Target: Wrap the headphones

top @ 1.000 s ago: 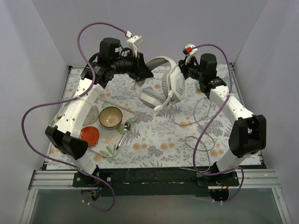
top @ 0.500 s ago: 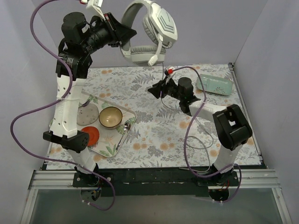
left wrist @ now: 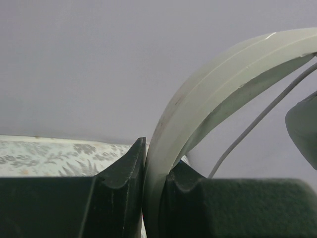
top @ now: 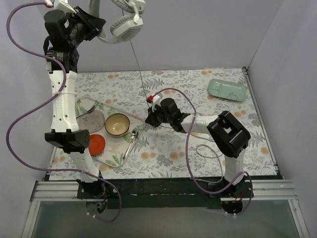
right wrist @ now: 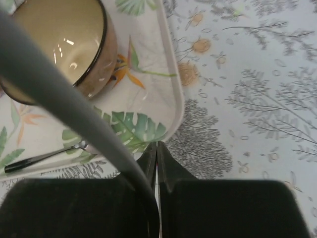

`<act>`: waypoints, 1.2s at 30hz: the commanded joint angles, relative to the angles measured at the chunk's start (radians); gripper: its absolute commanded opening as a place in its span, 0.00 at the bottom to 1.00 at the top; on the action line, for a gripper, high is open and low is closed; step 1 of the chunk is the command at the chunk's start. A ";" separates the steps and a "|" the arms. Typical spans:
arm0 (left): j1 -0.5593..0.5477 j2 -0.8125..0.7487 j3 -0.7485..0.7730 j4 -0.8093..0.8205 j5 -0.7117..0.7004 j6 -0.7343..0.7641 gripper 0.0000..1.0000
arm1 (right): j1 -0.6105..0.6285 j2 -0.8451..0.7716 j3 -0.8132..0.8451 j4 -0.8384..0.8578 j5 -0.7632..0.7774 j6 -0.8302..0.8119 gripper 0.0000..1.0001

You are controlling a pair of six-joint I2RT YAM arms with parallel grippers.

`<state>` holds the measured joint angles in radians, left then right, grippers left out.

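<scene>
The white-and-grey headphones point(top: 123, 25) hang high at the top left of the top view. My left gripper point(top: 97, 21) is shut on their headband. In the left wrist view the headband point(left wrist: 208, 79) is pinched between my left gripper's point(left wrist: 156, 154) black fingers. The thin grey cable point(top: 139, 74) runs taut from the earcup down to my right gripper point(top: 149, 117), which is low over the table by the tray corner. In the right wrist view my right gripper point(right wrist: 156, 151) is shut, with the cable point(right wrist: 64, 96) running into its jaws. Slack cable point(top: 208, 151) loops on the table by the right arm.
A leaf-printed tray point(top: 136, 119) at the left holds a tan bowl point(top: 117, 124), a red plate point(top: 95, 144), a grey plate point(top: 91, 121) and a spoon point(top: 132, 139). A mint-green case point(top: 227, 90) lies at the back right. Walls enclose the floral table.
My left arm has lifted the headphones higher and further left. My right gripper has slid down the cable and left, toward the tray corner. The cable is now stretched taut.
</scene>
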<state>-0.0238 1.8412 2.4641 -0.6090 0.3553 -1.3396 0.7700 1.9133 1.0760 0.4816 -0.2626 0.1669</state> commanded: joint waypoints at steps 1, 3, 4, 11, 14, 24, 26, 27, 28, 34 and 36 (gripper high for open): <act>0.022 0.009 -0.014 0.123 -0.180 -0.009 0.00 | 0.124 0.047 0.201 -0.396 0.094 -0.124 0.01; 0.067 0.029 -0.040 0.143 -0.203 -0.003 0.00 | 0.193 0.088 0.281 -0.515 0.131 -0.151 0.01; 0.071 0.033 -0.050 0.149 -0.217 0.000 0.00 | 0.212 0.101 0.350 -0.556 0.134 -0.164 0.01; 0.074 0.052 -0.151 0.254 -0.389 0.132 0.00 | 0.360 0.185 0.660 -0.885 0.184 -0.269 0.01; 0.074 0.049 -0.230 0.325 -0.486 0.250 0.00 | 0.388 0.140 0.705 -0.994 0.220 -0.291 0.01; -0.086 0.003 -0.588 0.720 -0.717 0.880 0.00 | 0.379 -0.155 0.887 -1.213 0.440 -0.380 0.01; -0.158 -0.029 -0.754 0.899 -0.743 1.074 0.00 | 0.347 -0.218 0.940 -1.221 0.471 -0.394 0.01; -0.181 -0.057 -0.801 0.954 -0.757 1.126 0.00 | 0.333 -0.239 0.952 -1.218 0.488 -0.395 0.01; -0.218 -0.069 -0.850 1.039 -0.762 1.170 0.00 | 0.322 -0.261 0.960 -1.210 0.509 -0.406 0.01; -0.291 -0.112 -0.993 1.004 -0.707 1.332 0.00 | 0.099 -0.456 0.906 -1.076 0.569 -0.434 0.01; -0.303 -0.131 -1.017 0.916 -0.662 1.324 0.00 | -0.015 -0.523 0.839 -0.985 0.576 -0.448 0.01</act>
<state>-0.3771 1.8488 1.4620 0.2562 -0.3092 -0.1379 0.8848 1.5322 1.9656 -0.6987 0.2668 -0.2424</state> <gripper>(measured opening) 0.140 0.032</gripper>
